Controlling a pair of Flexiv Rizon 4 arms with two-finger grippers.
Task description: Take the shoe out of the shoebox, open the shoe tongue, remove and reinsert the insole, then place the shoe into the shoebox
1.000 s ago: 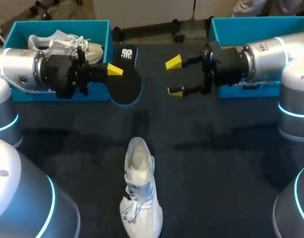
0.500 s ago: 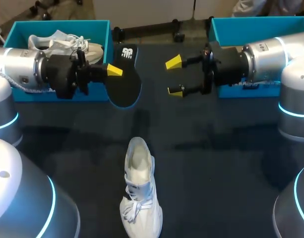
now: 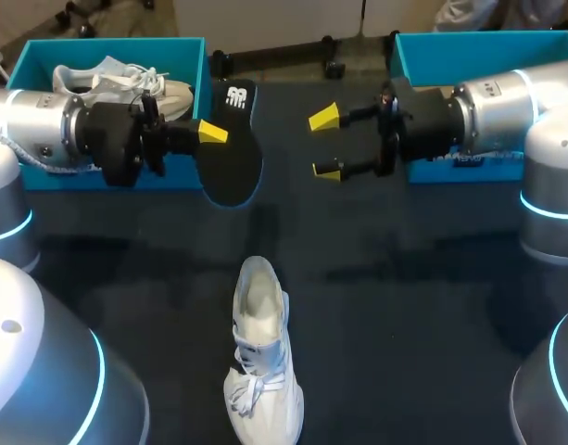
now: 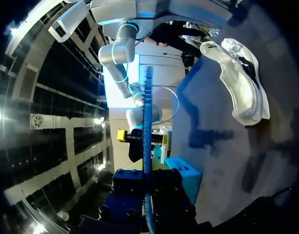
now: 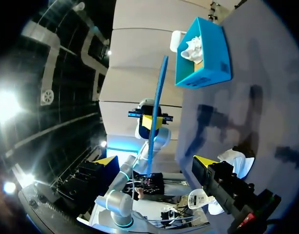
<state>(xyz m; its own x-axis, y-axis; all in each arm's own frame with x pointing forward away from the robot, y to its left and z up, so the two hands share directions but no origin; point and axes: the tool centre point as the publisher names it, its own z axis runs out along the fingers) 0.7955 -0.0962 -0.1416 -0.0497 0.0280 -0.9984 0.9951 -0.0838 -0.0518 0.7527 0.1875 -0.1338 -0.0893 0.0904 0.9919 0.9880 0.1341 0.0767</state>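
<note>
My left gripper (image 3: 212, 133) is shut on a black insole (image 3: 233, 158) with a blue edge, held above the table beside the left box. In the left wrist view the insole (image 4: 147, 136) runs edge-on out of my left gripper (image 4: 147, 175). My right gripper (image 3: 325, 144) hangs open and empty just right of the insole, its yellow tips far apart. A white shoe (image 3: 260, 352) lies on the dark table near the front, toe towards me, also seen as the shoe (image 4: 239, 78). From the right wrist view the insole (image 5: 157, 107) stands ahead of my right gripper (image 5: 154, 163).
A blue shoebox (image 3: 24, 65) at the back left holds a second white shoe (image 3: 126, 83). Another blue shoebox (image 3: 478, 51) stands at the back right, behind my right arm. The dark table (image 3: 404, 306) stretches between the arms and the shoe.
The left gripper and the insole have hardly moved. The right arm and the shoe have stayed where they were.
</note>
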